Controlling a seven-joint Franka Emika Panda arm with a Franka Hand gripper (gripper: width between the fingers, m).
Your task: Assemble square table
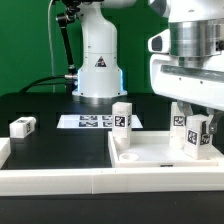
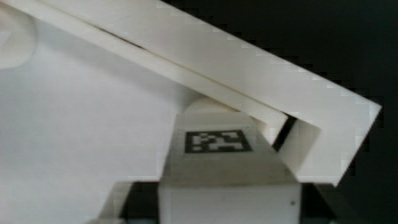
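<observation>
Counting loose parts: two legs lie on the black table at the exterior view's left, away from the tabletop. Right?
Not two. The exterior view shows one leg lying on the black table at its left, away from the tabletop.

The white plastic square tabletop (image 1: 155, 150) lies on the black worktop (image 1: 50, 105), at the exterior view's right. One short white tagged leg (image 1: 122, 116) stands at its far left corner. A second leg (image 1: 196, 138) is upright at its right side, within the gripper (image 1: 194, 122). A third leg (image 1: 23, 125) lies well left, on the worktop.
</observation>
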